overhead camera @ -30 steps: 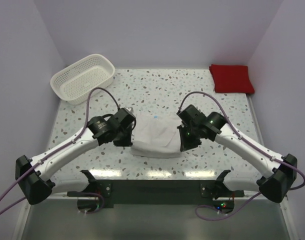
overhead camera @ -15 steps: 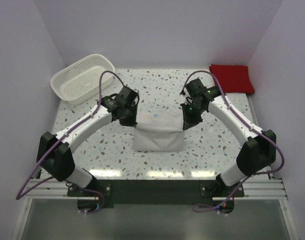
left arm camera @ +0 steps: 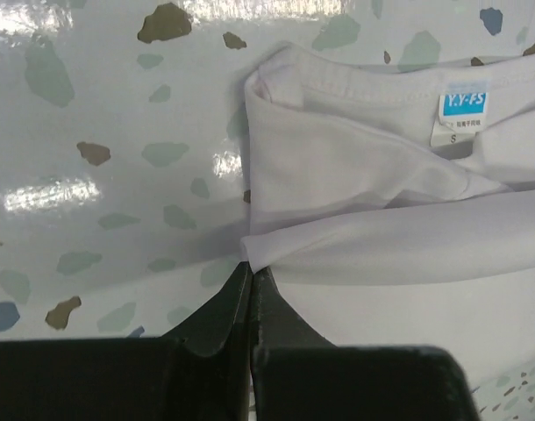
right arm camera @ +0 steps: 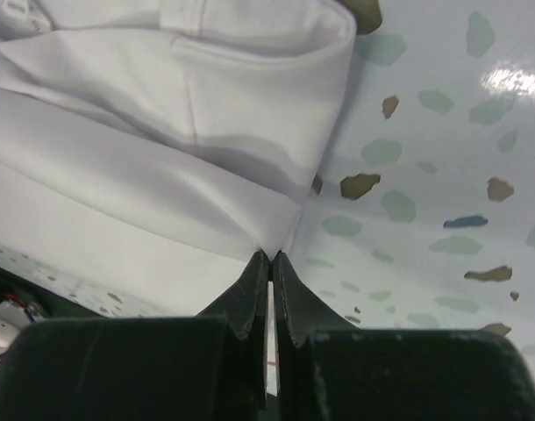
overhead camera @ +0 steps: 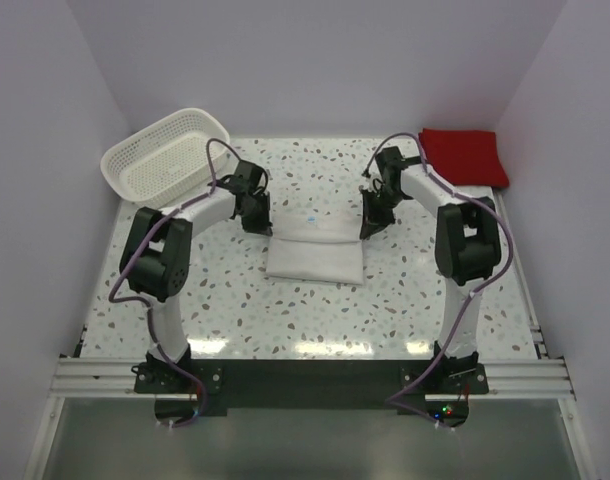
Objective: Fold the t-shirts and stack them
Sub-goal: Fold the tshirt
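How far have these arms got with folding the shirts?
Done: the red t-shirt lies folded at the far right. In hand: the white t-shirt is a folded rectangle in the middle, with the left pincer and right pincer each shut on one side edge of it. Left: finishing that fold and stacking the two, which lie apart.

Matt white cloth t-shirt [left arm camera: 381,219] lies on a glossy speckled table [left arm camera: 101,132].

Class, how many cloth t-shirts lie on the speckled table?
2. One white cloth t-shirt, folded, centre; one red cloth t-shirt, folded, far right corner. None seems hidden.
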